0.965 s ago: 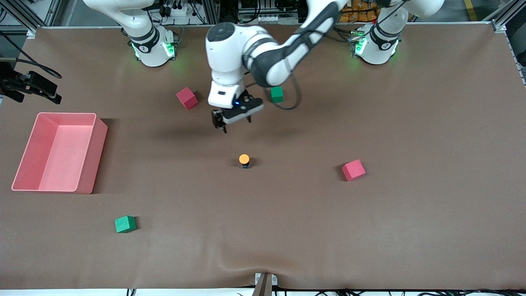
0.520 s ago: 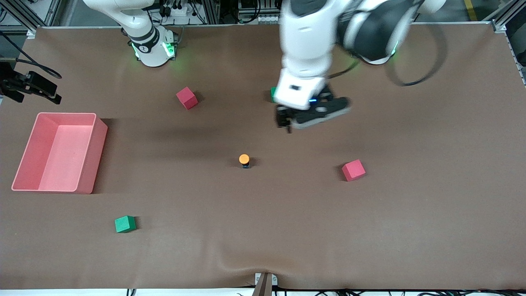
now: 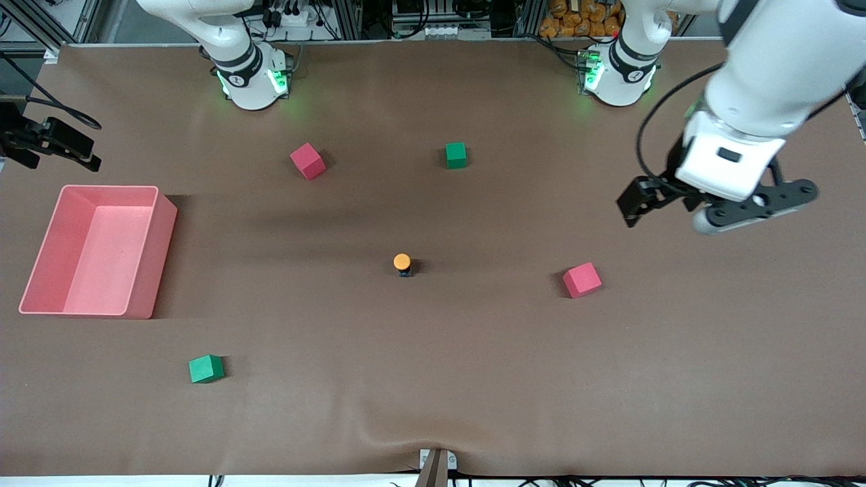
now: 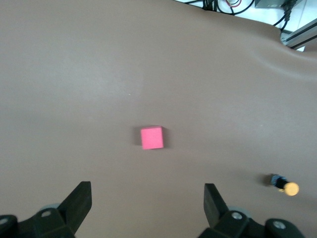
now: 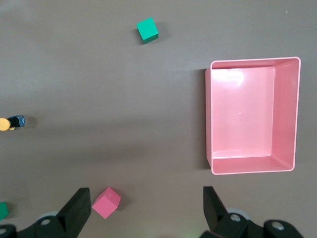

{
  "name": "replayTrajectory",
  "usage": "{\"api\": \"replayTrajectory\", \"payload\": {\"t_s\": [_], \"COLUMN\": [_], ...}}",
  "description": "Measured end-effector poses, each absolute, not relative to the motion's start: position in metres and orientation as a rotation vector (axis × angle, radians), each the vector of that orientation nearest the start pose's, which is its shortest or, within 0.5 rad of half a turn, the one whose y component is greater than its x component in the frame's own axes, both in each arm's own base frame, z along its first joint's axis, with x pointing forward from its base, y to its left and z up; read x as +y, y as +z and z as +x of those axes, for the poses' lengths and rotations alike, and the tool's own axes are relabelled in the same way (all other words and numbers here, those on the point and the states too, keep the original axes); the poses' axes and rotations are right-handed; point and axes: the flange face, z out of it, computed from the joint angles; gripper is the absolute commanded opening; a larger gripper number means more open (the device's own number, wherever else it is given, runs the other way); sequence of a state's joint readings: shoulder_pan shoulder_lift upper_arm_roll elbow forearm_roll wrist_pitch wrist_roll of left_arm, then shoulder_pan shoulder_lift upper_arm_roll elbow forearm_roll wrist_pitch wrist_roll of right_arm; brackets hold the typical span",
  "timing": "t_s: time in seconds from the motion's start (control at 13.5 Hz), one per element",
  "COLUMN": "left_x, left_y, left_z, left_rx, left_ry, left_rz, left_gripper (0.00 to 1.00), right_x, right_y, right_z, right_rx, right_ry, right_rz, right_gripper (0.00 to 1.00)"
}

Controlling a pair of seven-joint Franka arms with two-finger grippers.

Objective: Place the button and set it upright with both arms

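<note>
A wide brown cloth-covered table [image 3: 473,406] is filling the room, with two glossy white jointed robot arms rising from green-lit bases along its edge. A pink open plastic bin [image 3: 40,270] is sitting empty at the right arm's end of the table. The left gripper [image 3: 717,203] is hanging in the air over bare cloth toward the left arm's end, its black fingers [image 4: 79,198] spread wide and holding nothing. The right gripper [image 5: 143,208] is in sight at the edge of the front camera's view; its own wrist camera is showing wide-spread, empty fingers looking down from high over the bin end of the table. Four small foam cubes are lying scattered: a red cube [image 3: 582,280] near the left gripper, another red cube [image 3: 308,161] and a green cube [image 3: 456,155] nearer the bases, and a second green cube [image 3: 206,368] closest to the front camera. The tiny push-button with a round orange cap on a short black body [image 3: 402,264] is standing near the middle of the table, cap upward, well apart from everything. To my eye the placing and uprighting look finished, so the next move calls only for both arms to stay clear of the button.
</note>
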State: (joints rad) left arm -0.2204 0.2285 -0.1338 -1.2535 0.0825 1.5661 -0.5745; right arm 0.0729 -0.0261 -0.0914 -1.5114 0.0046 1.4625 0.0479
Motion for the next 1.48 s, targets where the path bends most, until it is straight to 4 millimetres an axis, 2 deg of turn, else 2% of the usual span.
{"api": "replayTrajectory", "payload": {"t_s": [0.22,0.37,0.59,0.74,0.89,1.04,1.48], "left_x": [-0.165,-0.131,-0.094,-0.085,-0.085,-0.086,-0.069], "left_y": [0.653,0.657,0.653,0.649,0.648,0.651,0.653], "left_z": [0.577,0.557,0.518,0.498,0.486,0.486,0.492], "left_rx": [-0.165,-0.058,-0.057,-0.061,-0.056,-0.052,-0.094], "left_ry": [-0.136,-0.103,-0.044,-0.017,-0.017,-0.037,-0.034], "left_rz": [-3.111,-3.099,-3.103,-3.11,-3.108,-3.11,-3.117], "left_gripper": [1.0,1.0,1.0,1.0,1.0,1.0,1.0], "right_x": [-0.01,-0.01,-0.01,-0.01,-0.01,-0.01,-0.01], "right_y": [0.657,0.657,0.657,0.657,0.657,0.657,0.657], "right_z": [0.535,0.535,0.536,0.536,0.536,0.536,0.536], "right_rx": [0.103,0.103,0.103,0.103,0.103,0.103,0.103], "right_ry": [0.036,0.037,0.037,0.037,0.037,0.037,0.037], "right_rz": [-3.133,-3.133,-3.133,-3.133,-3.133,-3.133,-3.133], "right_gripper": [1.0,1.0,1.0,1.0,1.0,1.0,1.0]}}
